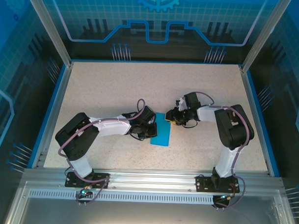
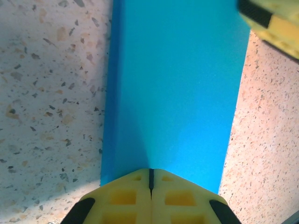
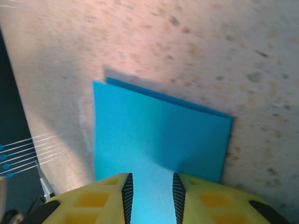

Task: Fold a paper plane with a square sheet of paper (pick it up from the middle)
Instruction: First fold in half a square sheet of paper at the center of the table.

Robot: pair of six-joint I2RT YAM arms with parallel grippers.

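Pinching the square sheet of paper mid-counter with the closed left end effector. Straddling its opposite edge with the right end effector, jaws apart.

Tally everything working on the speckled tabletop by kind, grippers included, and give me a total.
Bright blue folded paper sheet: 1
Yellow-fingered grippers: 2, the left gripper and the right gripper
Total: 3
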